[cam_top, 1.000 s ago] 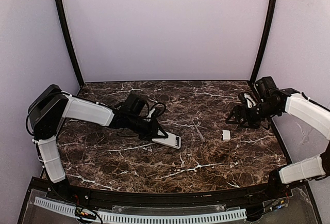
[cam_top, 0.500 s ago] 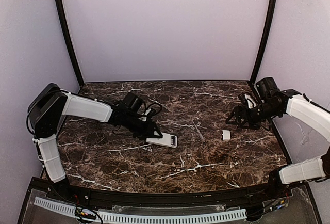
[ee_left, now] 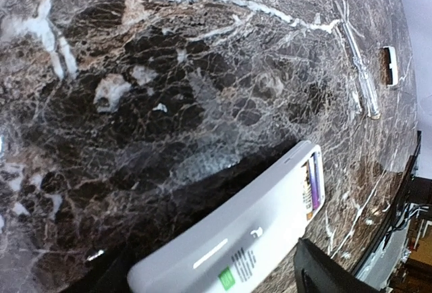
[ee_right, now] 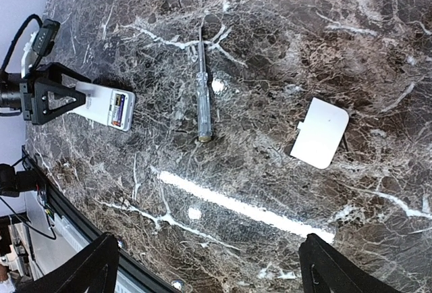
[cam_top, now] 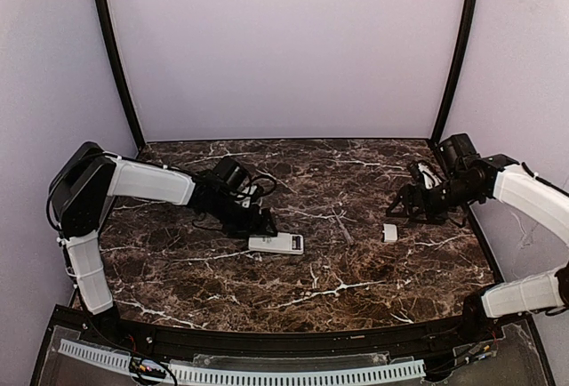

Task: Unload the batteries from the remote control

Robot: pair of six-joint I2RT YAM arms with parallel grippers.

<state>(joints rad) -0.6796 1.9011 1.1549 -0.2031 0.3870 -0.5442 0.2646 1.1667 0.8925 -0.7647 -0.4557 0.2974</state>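
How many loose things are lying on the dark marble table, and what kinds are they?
Remote control: 1
Screwdriver: 1
White battery cover: 1
Total: 3

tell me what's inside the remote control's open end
Batteries with purple and orange wraps show in the uncovered bay at the end of the remote control. Their count is unclear; the casing hides the rest.
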